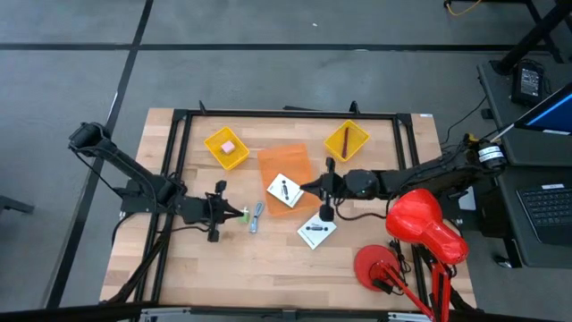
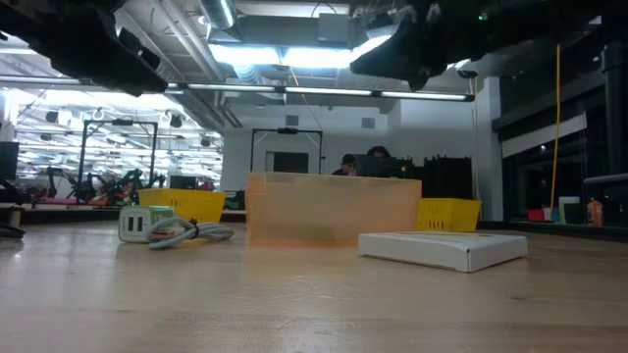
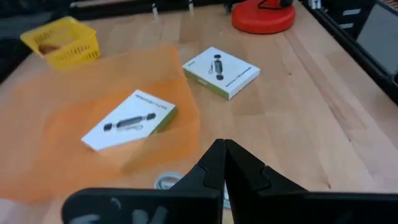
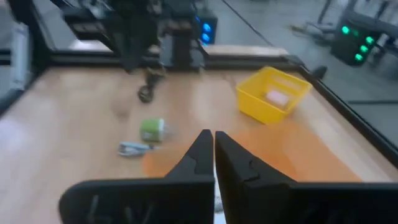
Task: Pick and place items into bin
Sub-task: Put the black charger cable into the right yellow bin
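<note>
Your right gripper [image 1: 325, 190] hangs over the middle of the table with its fingers pressed together and nothing between them; in its own wrist view the two dark fingers [image 4: 198, 158] meet at the tips. It sits at the right edge of the orange bin [image 1: 299, 154], between the two white cards. One white card [image 1: 285, 190] lies just left of it, inside the bin toward its near edge; the other white card [image 1: 316, 230] lies flat on the wood just nearer to you and still outside the bin. My guess is that this second card is your next pick, since the gripper is already almost above it.

Your left gripper [image 1: 217, 211] waits left of centre, fingers also pinched closed and empty. The green cube [image 1: 243, 215] and the blue-grey tool [image 1: 256, 217] rest just to its right, on bare wood, both outside the bin. A pink block [image 1: 228, 147] sits in the far-left yellow basket [image 1: 215, 140], and a dark-red cord [image 1: 345, 140] in the far-right yellow basket [image 1: 357, 131].
</note>
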